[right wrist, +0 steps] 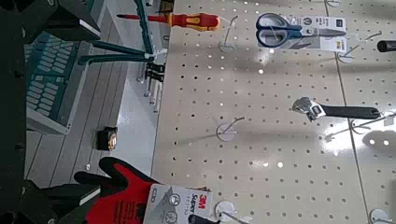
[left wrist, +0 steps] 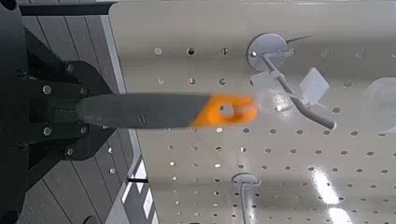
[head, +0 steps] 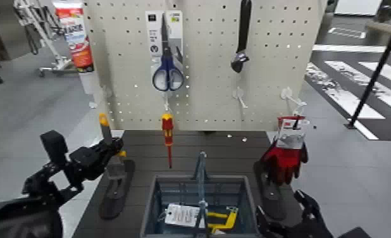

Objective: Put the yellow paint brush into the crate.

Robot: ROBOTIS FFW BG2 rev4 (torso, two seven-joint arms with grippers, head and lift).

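Note:
My left gripper (head: pixel 108 153) is shut on the yellow paint brush (head: pixel 104 128) and holds it upright at the left of the dark table, left of the crate. The brush's yellow-orange tip points up and its grey head (head: pixel 116 168) hangs below the fingers. In the left wrist view the grey handle with its orange tip (left wrist: pixel 222 110) sticks out of the gripper in front of the pegboard. The grey-blue crate (head: pixel 157 201) with a thin upright middle handle (head: pixel 201 174) stands at the table's front middle; it also shows in the right wrist view (right wrist: pixel 54 75). My right gripper (head: pixel 290 215) is open and idle, low at the right.
A pegboard (head: pixel 204 88) behind the table carries a red-and-yellow screwdriver (head: pixel 167 136), blue scissors (head: pixel 167 69), a black wrench (head: pixel 242 38) and red gloves (head: pixel 286 155). The crate holds a white tag (head: pixel 182 215) and a yellow item (head: pixel 224 219). A black flat pad (head: pixel 117 190) lies under the brush.

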